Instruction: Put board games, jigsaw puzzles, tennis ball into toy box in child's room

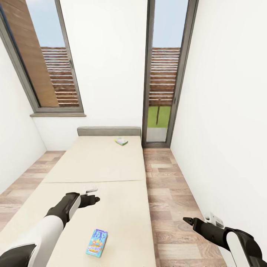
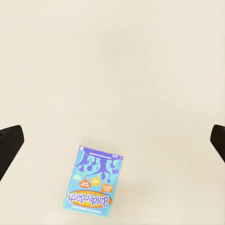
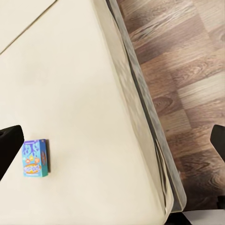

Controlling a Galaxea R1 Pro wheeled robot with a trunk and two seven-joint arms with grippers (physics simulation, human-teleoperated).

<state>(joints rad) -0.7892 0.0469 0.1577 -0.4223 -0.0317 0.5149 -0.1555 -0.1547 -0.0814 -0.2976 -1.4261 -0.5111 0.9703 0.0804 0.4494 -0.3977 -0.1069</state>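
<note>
A blue board game lies flat on the near end of the bed. My left gripper hovers above the mattress, a little beyond the box, and is open. In the left wrist view the same blue box lies on bare mattress, and the dark fingertips stand wide apart at the picture's edges. A second, pale green and white board game rests near the grey headboard. My right gripper hangs open over the wood floor beside the bed. The right wrist view holds the blue box too.
Wood-plank floor runs along the bed's right side up to a white wall. Tall dark-framed windows stand behind the headboard. The bed's edge shows in the right wrist view.
</note>
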